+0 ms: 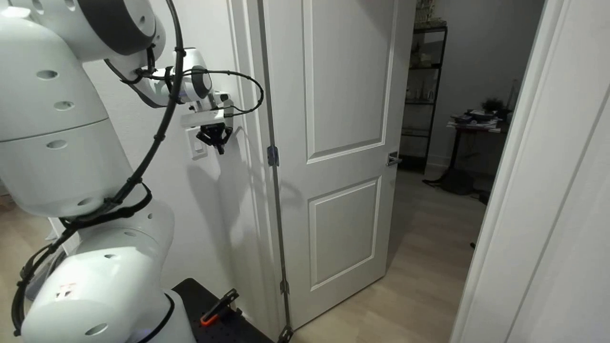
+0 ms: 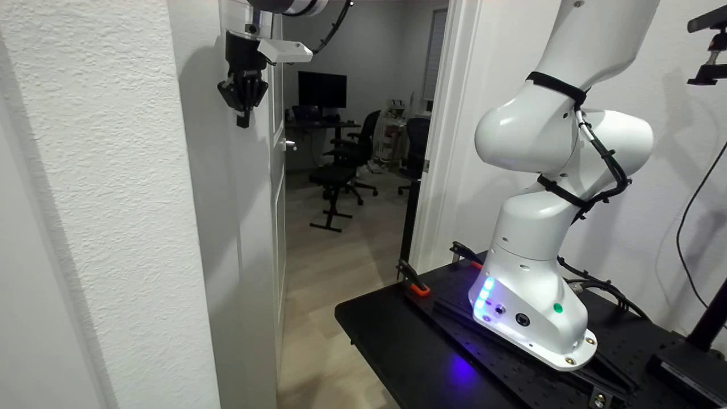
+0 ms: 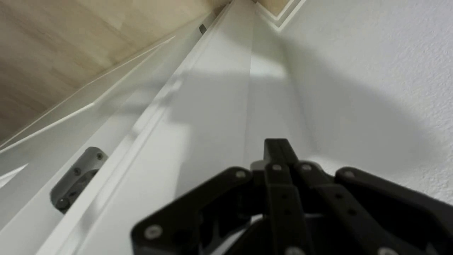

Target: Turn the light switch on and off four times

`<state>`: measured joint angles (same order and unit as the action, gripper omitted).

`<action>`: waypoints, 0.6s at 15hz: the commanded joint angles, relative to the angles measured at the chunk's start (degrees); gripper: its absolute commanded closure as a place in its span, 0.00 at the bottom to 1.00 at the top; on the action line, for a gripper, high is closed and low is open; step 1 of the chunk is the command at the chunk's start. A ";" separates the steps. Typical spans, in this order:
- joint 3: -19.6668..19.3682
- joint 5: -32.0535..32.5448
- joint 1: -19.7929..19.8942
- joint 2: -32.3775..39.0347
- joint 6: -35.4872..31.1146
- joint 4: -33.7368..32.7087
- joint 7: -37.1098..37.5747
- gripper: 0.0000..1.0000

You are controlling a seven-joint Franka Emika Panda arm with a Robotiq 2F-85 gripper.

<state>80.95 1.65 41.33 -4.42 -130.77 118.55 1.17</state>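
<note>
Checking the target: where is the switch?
In an exterior view, the switch is on the wall left of the door, just left of the claw.

In an exterior view, robot arm [image 1: 71,152] takes the L side; its gripper [image 1: 220,148] hangs nr, & in view just R of, the light switch [image 1: 198,146] on the wall [image 1: 205,200]. Door frame [image 1: 259,205] comes next R, then the door [image 1: 343,171], w/ hinges [image 1: 272,156] on its L edge, lever handle [image 1: 393,159] nr its R. Past the door: shelf unit [image 1: 423,68] at back, desk [image 1: 455,148] to its R, bag [image 1: 456,182] on floor [image 1: 424,228] nr desk. In an exterior view, arm base [image 2: 539,301] sits on table [image 2: 395,332], clamps [image 2: 413,276] nr its far edge; in bkgd, monitor [image 2: 322,90] stands on computer desk [image 2: 328,125], office chair [image 2: 368,133] R of it. Wrist view: hinges L of gripper, wall R.
</note>
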 commanded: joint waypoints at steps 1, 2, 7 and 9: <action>-9.93 -10.73 -7.67 -5.52 4.31 -1.00 -6.99 1.00; -13.48 -14.51 -10.73 -6.32 5.18 -0.67 -8.86 1.00; -31.63 -37.80 -20.63 -18.83 18.05 3.38 -28.61 1.00; -39.19 -41.17 -23.52 -24.49 25.29 6.16 -34.12 1.00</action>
<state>50.65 -33.69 21.34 -18.95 -113.16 119.91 -25.52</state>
